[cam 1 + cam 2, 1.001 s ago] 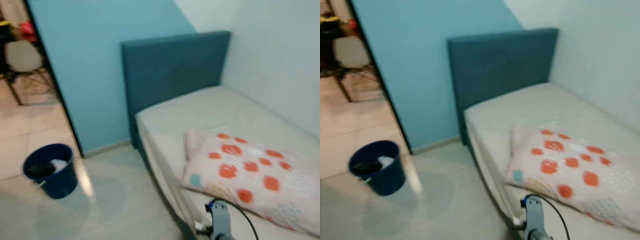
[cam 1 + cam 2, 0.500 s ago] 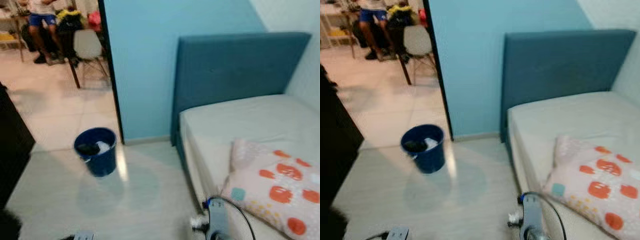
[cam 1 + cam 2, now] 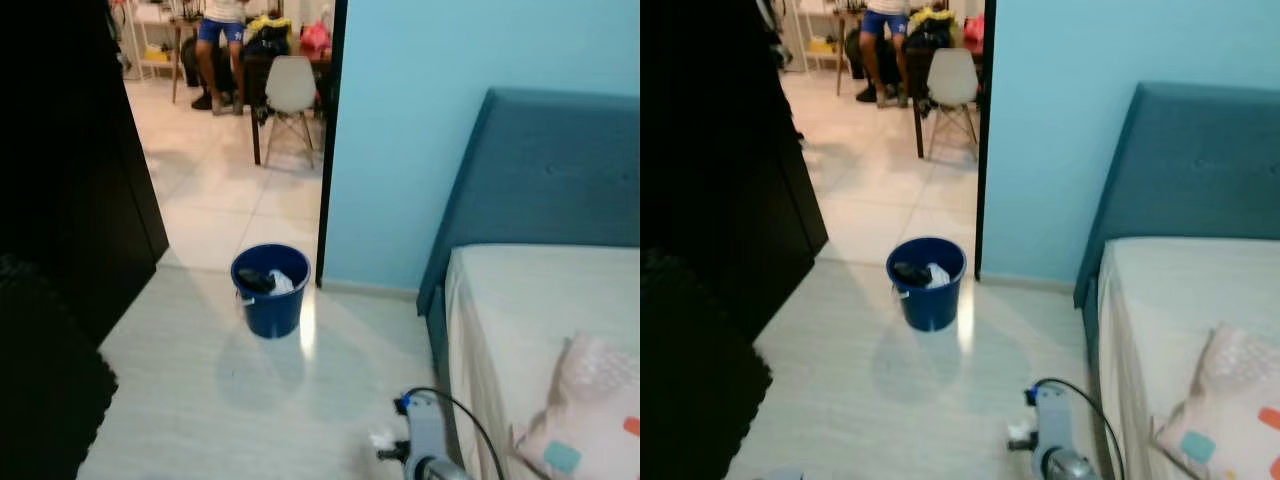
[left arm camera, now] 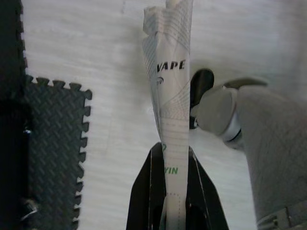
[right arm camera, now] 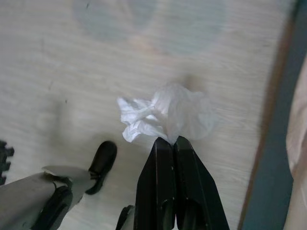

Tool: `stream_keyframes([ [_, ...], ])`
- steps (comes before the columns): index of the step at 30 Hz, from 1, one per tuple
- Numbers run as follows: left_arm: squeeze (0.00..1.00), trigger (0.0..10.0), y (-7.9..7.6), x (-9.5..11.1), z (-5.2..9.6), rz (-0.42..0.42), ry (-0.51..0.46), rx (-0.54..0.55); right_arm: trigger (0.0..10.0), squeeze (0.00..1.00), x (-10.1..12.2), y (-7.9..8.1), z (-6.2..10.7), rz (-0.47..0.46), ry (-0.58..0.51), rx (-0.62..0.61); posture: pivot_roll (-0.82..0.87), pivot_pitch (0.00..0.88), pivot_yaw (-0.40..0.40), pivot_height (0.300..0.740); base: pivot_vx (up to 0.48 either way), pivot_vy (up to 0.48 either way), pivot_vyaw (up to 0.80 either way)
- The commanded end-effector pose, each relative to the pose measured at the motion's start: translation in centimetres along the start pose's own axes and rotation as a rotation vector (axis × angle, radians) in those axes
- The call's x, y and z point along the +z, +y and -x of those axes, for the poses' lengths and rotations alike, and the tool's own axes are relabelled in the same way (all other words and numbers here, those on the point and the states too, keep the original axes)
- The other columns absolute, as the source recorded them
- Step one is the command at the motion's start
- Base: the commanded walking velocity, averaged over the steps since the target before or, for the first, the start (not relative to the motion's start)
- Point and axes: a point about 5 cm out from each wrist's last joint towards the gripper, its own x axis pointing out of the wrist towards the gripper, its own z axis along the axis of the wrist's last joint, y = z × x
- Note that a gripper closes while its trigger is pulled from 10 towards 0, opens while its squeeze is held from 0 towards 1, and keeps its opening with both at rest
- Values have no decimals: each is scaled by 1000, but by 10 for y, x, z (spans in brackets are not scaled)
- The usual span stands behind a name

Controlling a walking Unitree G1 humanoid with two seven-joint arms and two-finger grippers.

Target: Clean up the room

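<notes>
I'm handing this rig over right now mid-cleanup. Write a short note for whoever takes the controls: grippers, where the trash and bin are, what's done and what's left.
Left gripper: shut on a white printed wrapper, held over the floor beside a dark foam mat.
Right gripper: shut on a crumpled white tissue, near the bed.
Blue bucket: ahead on the floor by the doorway, upright, with some trash already inside.
Done: both pieces picked up.
Left: walk to the bucket and drop both in. A person sits in the far room; keep clear.
</notes>
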Motion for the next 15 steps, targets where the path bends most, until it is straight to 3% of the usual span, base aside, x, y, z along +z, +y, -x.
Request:
stream_keyframes([
  [1, 0, 10000, -6, 0, -1, -21, -2, -10, 10000, 0, -3, 0, 0, 25, 5, -2, 27, 35, -37, 740, 480, 0, 0],
  [10, 0, 10000, -21, 6, -4, -25, -15, -35, 10000, 0, 3, 5, -1, 53, -14, 24, 28, 37, -34, 740, 480, 0, 0],
  [15, 0, 10000, -16, 9, -4, -23, -25, -32, 10000, 0, 6, 6, -1, 62, -31, 34, 30, 40, -34, 740, 480, 0, 780],
])
